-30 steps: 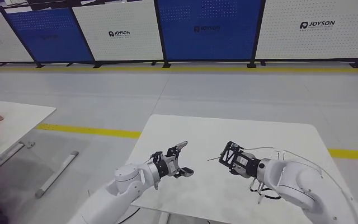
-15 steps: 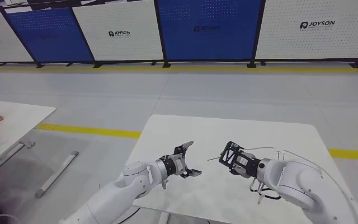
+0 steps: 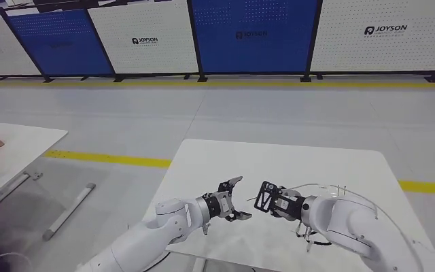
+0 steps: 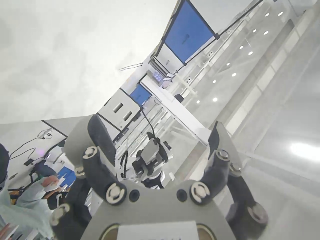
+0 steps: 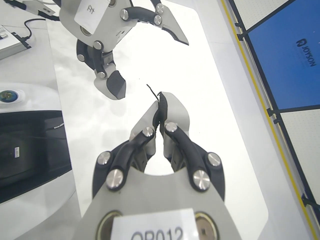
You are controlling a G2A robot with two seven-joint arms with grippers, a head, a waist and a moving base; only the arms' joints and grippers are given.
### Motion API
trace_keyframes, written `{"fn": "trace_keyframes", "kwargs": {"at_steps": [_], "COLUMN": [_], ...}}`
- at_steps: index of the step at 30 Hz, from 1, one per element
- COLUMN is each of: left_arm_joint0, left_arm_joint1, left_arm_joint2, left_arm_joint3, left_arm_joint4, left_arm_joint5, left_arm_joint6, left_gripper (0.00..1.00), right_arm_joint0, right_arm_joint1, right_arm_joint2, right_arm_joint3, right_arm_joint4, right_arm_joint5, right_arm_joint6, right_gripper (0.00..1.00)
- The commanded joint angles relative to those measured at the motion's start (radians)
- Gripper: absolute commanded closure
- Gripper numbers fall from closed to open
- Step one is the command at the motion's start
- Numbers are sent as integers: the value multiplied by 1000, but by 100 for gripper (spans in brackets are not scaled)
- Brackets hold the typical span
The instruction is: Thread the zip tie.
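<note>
Table (image 3: 306, 163): R jaws pinch zip tie (image 5: 152, 92); L jaws spread, paper-tagged.

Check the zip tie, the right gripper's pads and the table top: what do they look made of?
The zip tie is a thin black strip that bends slightly, so likely nylon. The right gripper has pads that are black, ribbed and matte: probably rubber. The table is white and smooth with no grain: laminate or painted board, cannot tell which.
</note>
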Motion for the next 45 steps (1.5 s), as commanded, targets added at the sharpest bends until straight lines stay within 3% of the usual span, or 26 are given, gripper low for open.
{"fn": "trace_keyframes", "kwargs": {"at_steps": [1,6,10,11,12,19,21,32,35,37,38,45], "left_arm_joint0": [1,6,-2,-7,-12,-43,-47,-57,-57,-56,-56,-55], "left_arm_joint1": [0,-6,-15,-19,-22,-41,-43,-43,-40,-39,-38,-34], "left_arm_joint2": [-1,-6,-6,-2,2,38,44,70,71,71,70,76], "left_arm_joint3": [0,2,4,4,6,24,29,32,28,27,27,25], "left_arm_joint4": [1,-25,-47,-50,-51,-47,-46,-40,-38,-36,-35,-29], "left_arm_joint5": [0,-8,-15,-15,-13,0,0,0,0,0,0,0], "left_arm_joint6": [-1,-16,7,19,30,62,61,40,35,32,30,16], "left_gripper": [0,0,0,14,51,66,62,67,76,96,100,100], "right_arm_joint0": [0,0,0,0,0,0,0,0,0,0,0,0], "right_arm_joint1": [0,0,0,0,0,0,0,0,0,0,0,0], "right_arm_joint2": [0,0,0,0,0,0,0,0,0,0,0,0], "right_arm_joint3": [0,0,0,0,0,0,0,0,0,0,0,0], "right_arm_joint4": [0,0,0,0,0,0,0,0,0,0,0,0], "right_arm_joint5": [0,0,0,0,0,0,0,0,0,0,0,0], "right_arm_joint6": [0,0,0,0,0,0,0,0,0,0,0,0], "right_gripper": [100,100,100,100,100,100,100,100,100,100,100,100]}}
